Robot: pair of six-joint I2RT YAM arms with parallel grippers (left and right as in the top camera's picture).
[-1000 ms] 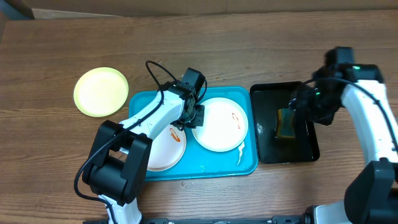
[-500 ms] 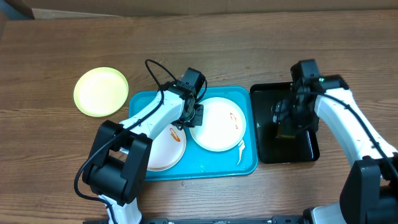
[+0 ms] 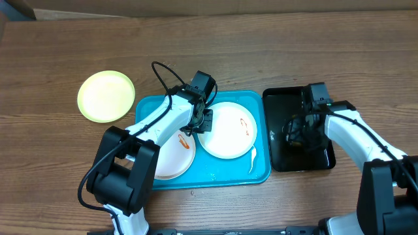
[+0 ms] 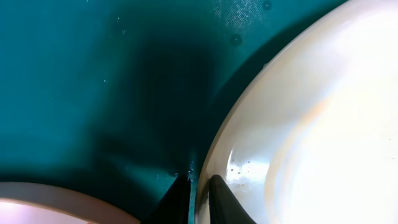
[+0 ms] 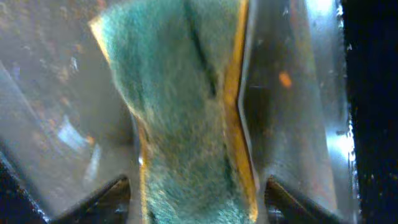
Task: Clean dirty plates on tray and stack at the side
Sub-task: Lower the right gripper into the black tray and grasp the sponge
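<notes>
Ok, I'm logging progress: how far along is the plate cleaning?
Done: the pale yellow-green round plate sits smear-free on the table beside the turquoise plastic tray. In hand: the left gripper pinches a round white plate by its rim; the right gripper straddles the green sponge in the black tray. Left: both white plates show orange smears.

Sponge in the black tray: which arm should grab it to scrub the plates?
Right. The right tool straddles the sponge in the black tray. The left tool is pinching the rim of the white plate on the blue tray, away from the sponge.
</notes>
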